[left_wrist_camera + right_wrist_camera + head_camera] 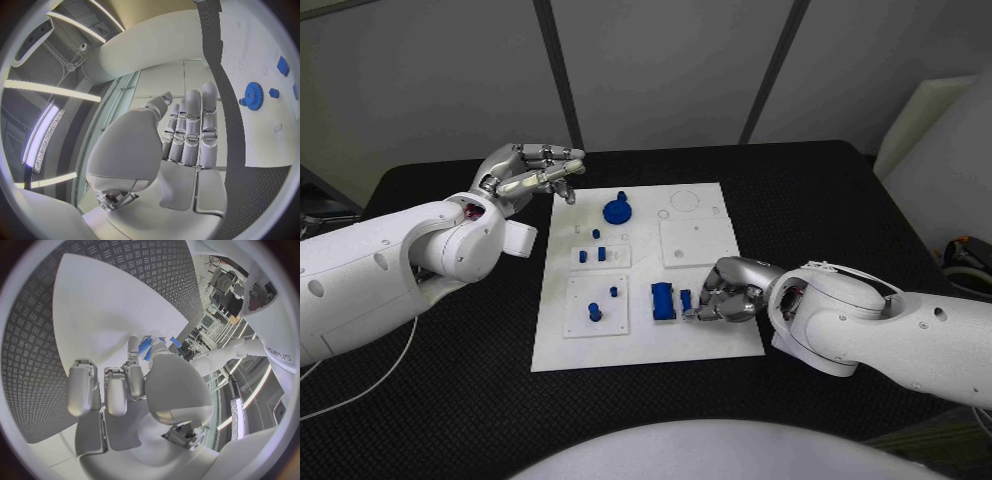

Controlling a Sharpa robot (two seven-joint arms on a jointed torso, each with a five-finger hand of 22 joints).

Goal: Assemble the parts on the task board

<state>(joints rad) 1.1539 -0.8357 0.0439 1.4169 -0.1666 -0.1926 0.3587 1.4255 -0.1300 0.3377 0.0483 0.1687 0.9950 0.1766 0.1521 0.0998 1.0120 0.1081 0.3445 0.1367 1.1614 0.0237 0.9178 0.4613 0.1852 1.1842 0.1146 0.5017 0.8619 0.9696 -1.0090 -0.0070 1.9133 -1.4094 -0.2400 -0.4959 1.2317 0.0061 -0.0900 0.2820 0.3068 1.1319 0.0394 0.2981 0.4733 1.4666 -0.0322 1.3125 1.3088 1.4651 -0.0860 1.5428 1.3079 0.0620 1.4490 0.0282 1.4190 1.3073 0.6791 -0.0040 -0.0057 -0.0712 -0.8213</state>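
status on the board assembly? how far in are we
Early to midway, by the look of it. Done: a blue gear sits on the task board, and small pegs stand in the two left sub-plates. In hand: the right hand touches the blue blocks near the board's front; its grip is hard to tell. Left: the square plate looks bare. The left hand holds nothing.

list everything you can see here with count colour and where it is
table: one, black, under everything
task board: one, white, middle of the table
gear: one, blue, far end of the board
small pegs: several, blue, on the square plates on the board's left side
blocks: at least two, blue, near end of the board, at the right hand's fingers
left hand: one, silver, raised at the board's far left corner, holding nothing
right hand: one, silver, at the blue blocks; grip unclear
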